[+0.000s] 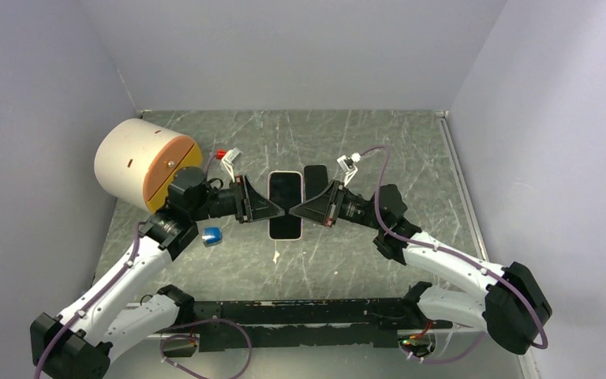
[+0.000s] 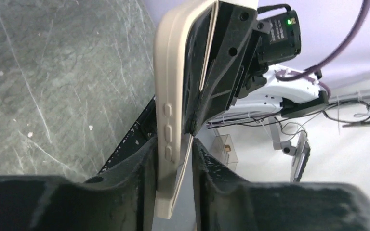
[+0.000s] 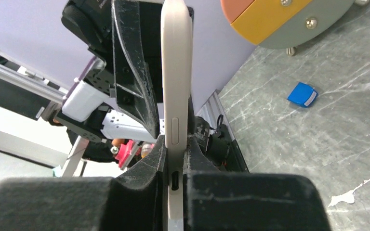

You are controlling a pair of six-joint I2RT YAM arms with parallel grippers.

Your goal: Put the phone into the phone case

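Nearly done: phone sits in phone case, held above desk.
Clenched on the case edge: right claw only; one rim looks unsnapped, so a final press is probably left.

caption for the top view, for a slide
Right gripper clamps the phone case by one long edge; left gripper is open around the opposite edge.

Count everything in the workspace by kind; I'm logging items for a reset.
Phone case: 1, gripped by the right hand
Black phones: 2, one in the case, one lying behind it
Blue block: 1
Cream drum: 1
Total: 5
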